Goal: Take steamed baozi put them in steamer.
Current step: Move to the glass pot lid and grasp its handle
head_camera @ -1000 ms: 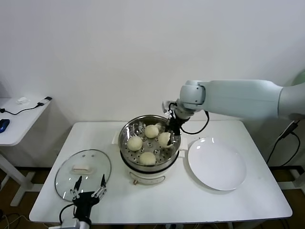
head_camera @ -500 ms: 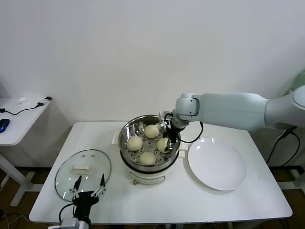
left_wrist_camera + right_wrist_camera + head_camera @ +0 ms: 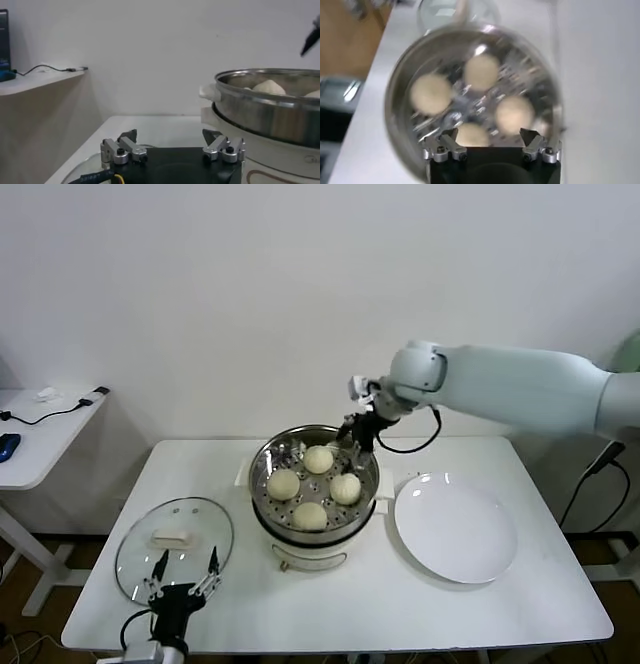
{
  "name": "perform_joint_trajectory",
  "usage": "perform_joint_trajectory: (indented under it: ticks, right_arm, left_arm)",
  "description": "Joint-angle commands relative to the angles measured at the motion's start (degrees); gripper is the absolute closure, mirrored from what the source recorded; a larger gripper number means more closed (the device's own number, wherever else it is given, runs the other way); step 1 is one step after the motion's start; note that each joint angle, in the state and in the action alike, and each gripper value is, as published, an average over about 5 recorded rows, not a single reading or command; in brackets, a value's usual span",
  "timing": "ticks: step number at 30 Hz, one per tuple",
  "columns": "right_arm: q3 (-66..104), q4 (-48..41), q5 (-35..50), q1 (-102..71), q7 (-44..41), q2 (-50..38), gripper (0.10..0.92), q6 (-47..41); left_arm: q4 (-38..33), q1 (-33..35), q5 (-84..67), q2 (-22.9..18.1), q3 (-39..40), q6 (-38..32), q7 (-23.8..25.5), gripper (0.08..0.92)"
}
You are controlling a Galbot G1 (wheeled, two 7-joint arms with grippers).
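Since a second ago our right gripper point(image 3: 358, 427) has let go of the last bun and risen clear of the pot, its fingers spread and empty above the far rim; directly below it lie all four pale cream round steamed baozi point(image 3: 346, 488), apart on the perforated tray of the shiny round stainless-steel steamer point(image 3: 268, 512); our left gripper point(image 3: 183, 582) waits open at the table's near edge beside the round glass lid point(image 3: 140, 559); the flat white plate point(image 3: 455, 529) is bare.

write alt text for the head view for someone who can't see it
Four pale buns sit in a shiny steel steamer on a white table, with the right gripper open and empty above the steamer's back rim. A bare white plate lies on the steamer's right, a glass lid on its left, by the open left gripper.
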Motion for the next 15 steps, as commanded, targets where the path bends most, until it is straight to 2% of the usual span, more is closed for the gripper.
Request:
perform_joint_trajectory:
  ticks: [1, 8, 12, 15]
  right_arm:
    - [33.5, -0.8, -2.8, -17.4, 24.4, -15.0, 0.203, 5.6]
    - [64.8, 5.2, -10.2, -49.1, 42.9, -23.5, 0.203, 6.7]
    - [86.6, 9.4, -14.9, -72.6, 43.9, -22.9, 0.203, 9.9]
    - [99.6, 12.9, -16.9, -87.7, 43.4, -18.9, 0.203, 12.1]
  left_arm:
    - [-0.1, -0.7, -0.5, 0.7, -0.3, -0.8, -0.3, 0.177]
    - [1.0, -3.2, -1.1, 1.9, -1.9, -1.8, -3.0, 0.177]
    - [1.2, -3.8, -2.3, 3.8, -2.8, -2.9, -1.3, 0.177]
    - [1.5, -4.6, -2.5, 4.9, -3.4, -3.5, -0.7, 0.177]
